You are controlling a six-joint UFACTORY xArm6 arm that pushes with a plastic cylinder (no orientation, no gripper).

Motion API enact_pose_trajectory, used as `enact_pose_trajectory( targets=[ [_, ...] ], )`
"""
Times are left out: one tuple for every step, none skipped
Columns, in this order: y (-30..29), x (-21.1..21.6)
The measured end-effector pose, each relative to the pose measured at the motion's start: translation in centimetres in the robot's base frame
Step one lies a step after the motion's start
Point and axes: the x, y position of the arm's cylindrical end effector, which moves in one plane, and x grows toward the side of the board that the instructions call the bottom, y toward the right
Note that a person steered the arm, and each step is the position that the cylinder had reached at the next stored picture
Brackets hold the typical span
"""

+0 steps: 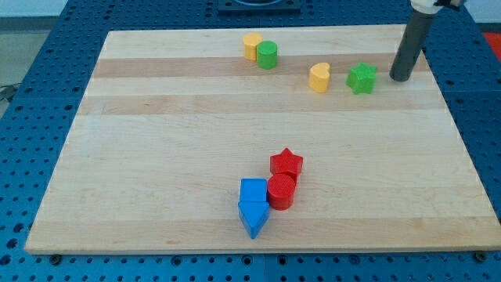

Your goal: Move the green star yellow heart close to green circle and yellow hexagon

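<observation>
My tip, the bare lower end of a dark rod with no jaws to open or close and nothing held, rests on the wooden board near the view's upper right corner, close to the right edge. Just to its left, a narrow gap apart, sits the green star. The yellow heart stands near the star's left side, not touching it. Farther left along the same upper band, across a stretch of bare wood, the green circle and yellow hexagon sit pressed together, just below the board's top edge. Well apart, low in the view's middle, four blocks cluster in contact: a red star, a red cylinder, a blue cube and a blue pointed block close to the bottom edge. Broad bare wood spans the view's left half and the lower right.
</observation>
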Motion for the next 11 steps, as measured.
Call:
enact_pose_trajectory(
  targets=[
    [0.0,0.0],
    [-3.5,0.0],
    [-7.1,0.1],
    [-9.8,0.4],
    [-10.7,0.4],
    [-9.3,0.5],
    [-7.1,3.4],
    [-7.3,3.5],
    [-9.1,4.1],
    [-12.4,4.3],
    [-15.1,4.0]
  ],
)
